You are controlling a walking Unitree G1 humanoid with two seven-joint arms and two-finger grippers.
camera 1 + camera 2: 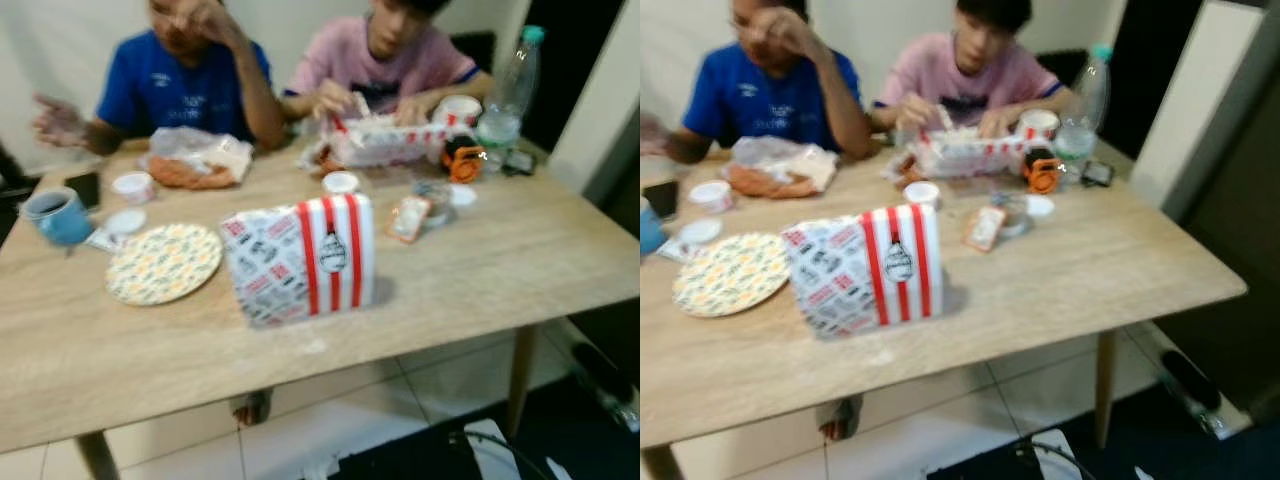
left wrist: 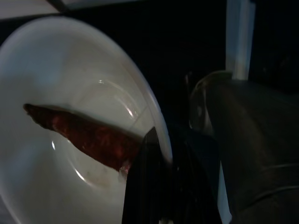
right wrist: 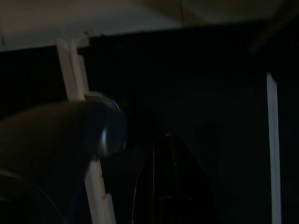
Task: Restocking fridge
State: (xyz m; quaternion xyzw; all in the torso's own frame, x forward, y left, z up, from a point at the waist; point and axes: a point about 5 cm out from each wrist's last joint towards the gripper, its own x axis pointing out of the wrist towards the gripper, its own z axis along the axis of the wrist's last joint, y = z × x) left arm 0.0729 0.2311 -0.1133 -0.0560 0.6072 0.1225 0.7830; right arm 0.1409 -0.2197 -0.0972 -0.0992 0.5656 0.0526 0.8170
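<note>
The left gripper (image 2: 161, 186) holds a white plate (image 2: 70, 135), its black fingers pinched on the plate's rim; a dark red strip of food (image 2: 88, 137) lies across the plate's middle, and what it is can't be told. The right gripper (image 3: 170, 186) sits in deep shade, and whether its fingers are spread or pressed together cannot be told. The head cameras look down at a wooden table (image 1: 520, 260). The striped red-and-white takeaway box (image 1: 300, 258) stands upright near the table's front edge, contents hidden. Left of the box is an empty patterned plate (image 1: 165, 262), further left a blue mug (image 1: 58, 215). Behind the box are a small white cup (image 1: 340, 181) and a sachet (image 1: 408, 217). At the far side, in front of the person in pink (image 1: 385, 55), sits an open food tray (image 1: 385, 140), with a clear water bottle (image 1: 510, 90) beyond the box to the right. A person in blue (image 1: 180, 75) sits behind a plastic bag of food (image 1: 200, 158). No fridge is in frame. Judgement: the robot is carrying the plate toward storage. It should keep the wrist level so the food doesn't slide, keep the rim grip firm, move slowly, and steer around the table corner and the people.
</note>
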